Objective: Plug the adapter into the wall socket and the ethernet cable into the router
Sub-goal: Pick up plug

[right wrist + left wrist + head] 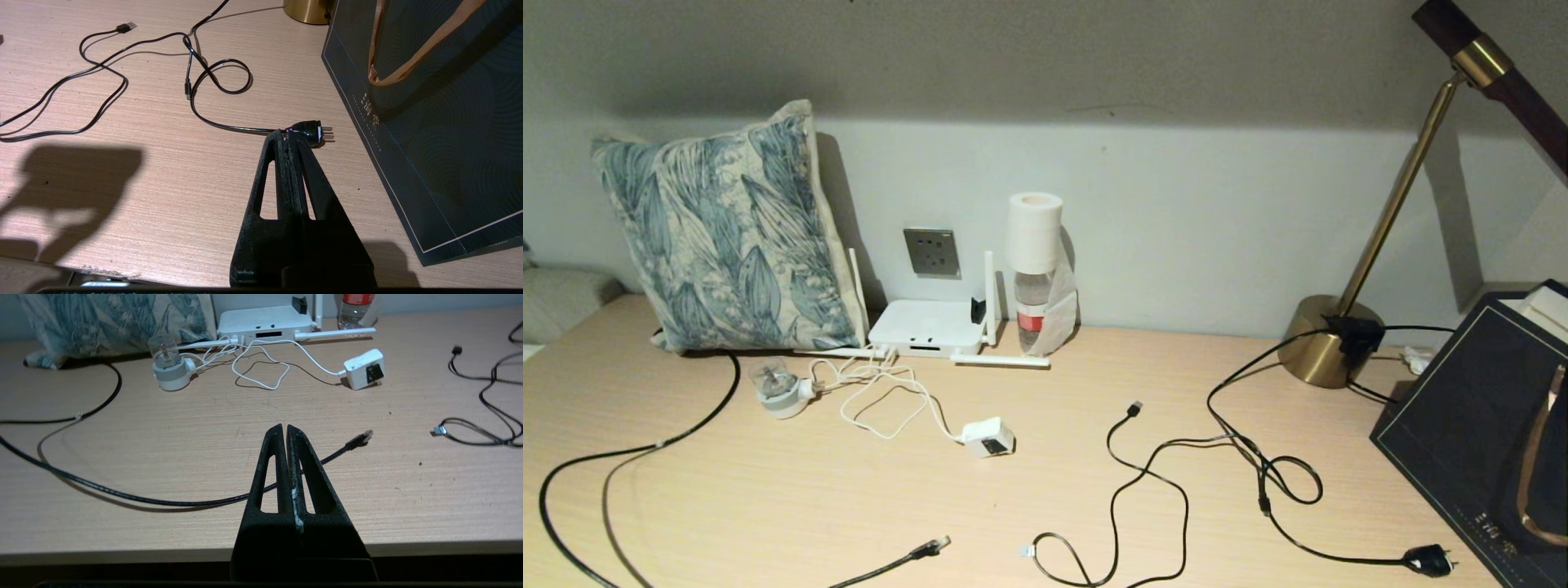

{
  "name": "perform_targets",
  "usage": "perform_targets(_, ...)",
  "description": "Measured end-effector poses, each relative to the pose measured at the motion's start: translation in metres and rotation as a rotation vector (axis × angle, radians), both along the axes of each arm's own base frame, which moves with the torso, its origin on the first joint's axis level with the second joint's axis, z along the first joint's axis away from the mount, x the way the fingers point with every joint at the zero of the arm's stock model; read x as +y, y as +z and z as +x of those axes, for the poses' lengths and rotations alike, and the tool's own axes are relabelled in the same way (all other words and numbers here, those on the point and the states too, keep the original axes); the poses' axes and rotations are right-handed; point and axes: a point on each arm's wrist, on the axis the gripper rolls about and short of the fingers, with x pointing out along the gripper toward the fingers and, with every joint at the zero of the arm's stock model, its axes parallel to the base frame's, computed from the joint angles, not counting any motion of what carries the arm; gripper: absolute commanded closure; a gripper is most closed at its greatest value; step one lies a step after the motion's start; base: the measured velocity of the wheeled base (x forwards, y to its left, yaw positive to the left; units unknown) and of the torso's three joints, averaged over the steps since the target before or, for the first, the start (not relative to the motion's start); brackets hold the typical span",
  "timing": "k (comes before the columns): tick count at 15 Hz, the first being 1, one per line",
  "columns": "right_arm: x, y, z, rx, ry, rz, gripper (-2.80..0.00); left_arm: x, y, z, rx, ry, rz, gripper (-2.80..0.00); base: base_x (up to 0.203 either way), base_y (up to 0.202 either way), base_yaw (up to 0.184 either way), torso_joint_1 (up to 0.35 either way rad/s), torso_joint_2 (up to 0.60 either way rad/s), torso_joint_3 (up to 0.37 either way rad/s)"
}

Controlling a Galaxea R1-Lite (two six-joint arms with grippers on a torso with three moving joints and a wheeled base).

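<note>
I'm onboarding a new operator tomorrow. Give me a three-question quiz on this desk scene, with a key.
1. True or false: the adapter is already plugged into the wall socket.
2. What stands right of the router? A) water bottle B) mug C) book
3. Fill in: the ethernet cable plug lies loose on the ____.

Key:
1. False; it lies on the desk.
2. A, the water bottle.
3. desk

The left gripper and right gripper both have jaws shut, holding nothing.
</note>
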Motion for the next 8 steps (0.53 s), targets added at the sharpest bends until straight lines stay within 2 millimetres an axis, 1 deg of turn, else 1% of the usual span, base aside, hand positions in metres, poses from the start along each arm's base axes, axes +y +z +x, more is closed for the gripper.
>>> perform_targets(4, 0.000, 0.000, 0.000, 0.000, 0.000, -0.001, 0.00, -0.001, 0.002, 0.002, 0.005, -0.034, 0.131, 0.00, 0.000, 0.000, 0.000, 0.000, 0.00, 0.000)
perform_targets(5, 0.000, 0.000, 0.000, 0.000, 0.000, 0.000, 0.00, -0.001, 0.007, 0.002, 0.009, -0.052, 0.136, 0.00, 0.000, 0.000, 0.000, 0.000, 0.00, 0.000)
perform_targets(6, 0.000, 0.000, 0.000, 0.000, 0.000, 0.000, 0.00, -0.002, 0.025, 0.000, -0.025, -0.067, 0.140, 0.00, 0.000, 0.000, 0.000, 0.000, 0.00, 0.000)
perform_targets(8, 0.000, 0.000, 0.000, 0.000, 0.000, 0.001, 0.00, -0.003, 0.073, -0.003, -0.096, -0.100, 0.151, 0.00, 0.000, 0.000, 0.000, 0.000, 0.00, 0.000)
